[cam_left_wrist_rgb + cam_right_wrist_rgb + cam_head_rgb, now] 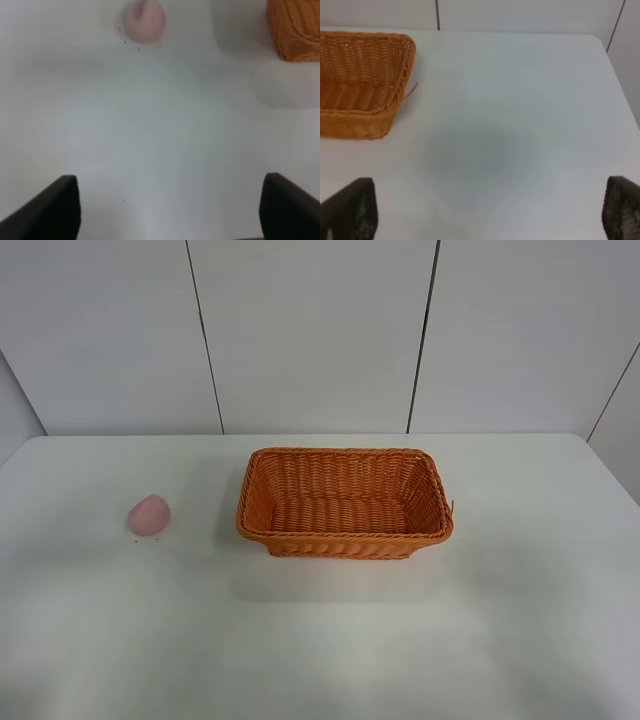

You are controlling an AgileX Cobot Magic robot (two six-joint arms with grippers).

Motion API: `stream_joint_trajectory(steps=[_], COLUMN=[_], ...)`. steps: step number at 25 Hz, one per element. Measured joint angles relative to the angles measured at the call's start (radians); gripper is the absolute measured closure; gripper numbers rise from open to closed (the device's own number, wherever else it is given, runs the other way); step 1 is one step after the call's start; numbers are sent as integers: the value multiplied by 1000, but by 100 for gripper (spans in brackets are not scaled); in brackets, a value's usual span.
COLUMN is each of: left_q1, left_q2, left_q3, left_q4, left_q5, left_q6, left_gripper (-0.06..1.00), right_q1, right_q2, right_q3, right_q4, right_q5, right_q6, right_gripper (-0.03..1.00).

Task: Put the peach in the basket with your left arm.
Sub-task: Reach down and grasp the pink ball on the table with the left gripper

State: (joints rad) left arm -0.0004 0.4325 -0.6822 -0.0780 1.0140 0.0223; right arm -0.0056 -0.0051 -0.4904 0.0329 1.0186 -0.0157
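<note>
The pale-pink peach [149, 514] lies on the white table [320, 640] at the left. The orange woven basket [345, 502] stands empty at the middle, to the right of the peach. Neither arm shows in the exterior high view. In the left wrist view the peach [144, 21] lies well ahead of my left gripper [170, 207], whose dark fingertips [55, 207] stand wide apart with nothing between them; a corner of the basket [295, 30] shows too. In the right wrist view my right gripper [490, 215] is open and empty over bare table, with the basket [360, 80] off to one side.
White wall panels [320, 330] stand behind the table's far edge. The table's right edge and far corner show in the right wrist view [612, 75].
</note>
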Motion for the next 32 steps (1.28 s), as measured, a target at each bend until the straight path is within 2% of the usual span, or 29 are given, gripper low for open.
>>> stream_joint_trajectory(steps=[6, 11, 16, 22, 25, 32], left_q1=[0, 0, 0, 0, 0, 0], left_q2=[529, 942, 1324, 1625, 1717, 1816], left_q3=[-192, -432, -709, -976, -1036, -1042], left_q4=[0, 0, 0, -1, -1, -1], left_q5=[-163, -249, -221, -129, -121, -72], left_q6=[6, 16, 20, 20, 20, 20], left_gripper=[19, 19, 19, 19, 19, 19], right_q1=[0, 0, 0, 0, 0, 0], right_q2=[0, 0, 0, 0, 0, 0], right_q3=[0, 0, 0, 0, 0, 0], right_q4=[0, 0, 0, 0, 0, 0], right_q5=[0, 0, 0, 0, 0, 0], right_q6=[0, 0, 0, 0, 0, 0], right_gripper=[27, 27, 27, 27, 27, 27])
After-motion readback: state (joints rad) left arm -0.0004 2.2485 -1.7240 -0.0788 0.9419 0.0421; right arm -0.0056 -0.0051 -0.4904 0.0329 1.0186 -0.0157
